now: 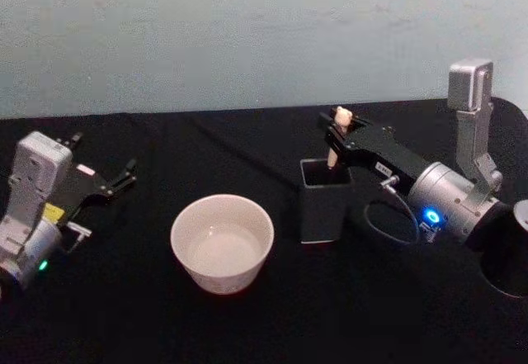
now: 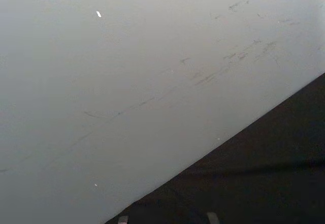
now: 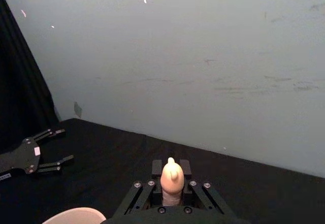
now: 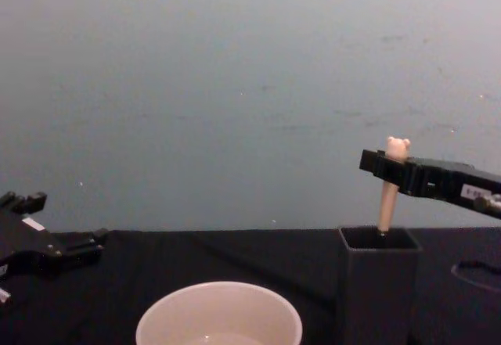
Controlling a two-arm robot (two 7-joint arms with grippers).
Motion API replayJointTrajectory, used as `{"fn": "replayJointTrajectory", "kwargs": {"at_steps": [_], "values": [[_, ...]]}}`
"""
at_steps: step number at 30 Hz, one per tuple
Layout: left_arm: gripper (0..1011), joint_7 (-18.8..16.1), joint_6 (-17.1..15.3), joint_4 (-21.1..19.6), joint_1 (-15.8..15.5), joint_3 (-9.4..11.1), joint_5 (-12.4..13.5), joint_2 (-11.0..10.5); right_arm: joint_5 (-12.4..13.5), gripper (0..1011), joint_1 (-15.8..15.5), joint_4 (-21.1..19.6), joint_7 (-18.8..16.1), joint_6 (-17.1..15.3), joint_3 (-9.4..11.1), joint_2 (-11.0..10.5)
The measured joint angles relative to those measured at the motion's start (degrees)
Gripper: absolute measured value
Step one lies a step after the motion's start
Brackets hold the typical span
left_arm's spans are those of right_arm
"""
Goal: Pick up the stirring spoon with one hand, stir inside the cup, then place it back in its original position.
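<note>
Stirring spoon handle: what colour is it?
Beige, with a tiny bear head on top; the stirring spoon shows best in the chest view.

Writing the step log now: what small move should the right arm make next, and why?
Probably a straight lowering. The right pincer is shut on the stirring spoon just under its bear head, and the spoon's lower end already sits inside the dark holder. It must sink deeper before the pincer lets go. The left pincer rests open at the table's left.

A dark grey square holder (image 1: 324, 203) stands upright on the black tablecloth (image 1: 247, 323), toward three o'clock of the table's middle. Behind, at twelve o'clock, rises a pale blue-grey wall (image 4: 235, 87) marked with faint scuffs. A thin dark cable loop (image 1: 388, 219) lies just beside the holder, on its three o'clock side.
</note>
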State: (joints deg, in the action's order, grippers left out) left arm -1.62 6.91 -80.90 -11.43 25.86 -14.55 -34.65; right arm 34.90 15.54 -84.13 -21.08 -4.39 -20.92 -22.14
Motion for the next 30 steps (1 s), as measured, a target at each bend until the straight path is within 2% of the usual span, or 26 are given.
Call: {"fn": "replayJointTrajectory", "kwargs": {"at_steps": [30], "values": [[1001, 0.0, 0.0, 0.0, 0.0, 0.0, 0.0, 0.0, -0.7, 211, -1.3, 0.6, 1.6, -1.1, 1.1, 1.2]]}}
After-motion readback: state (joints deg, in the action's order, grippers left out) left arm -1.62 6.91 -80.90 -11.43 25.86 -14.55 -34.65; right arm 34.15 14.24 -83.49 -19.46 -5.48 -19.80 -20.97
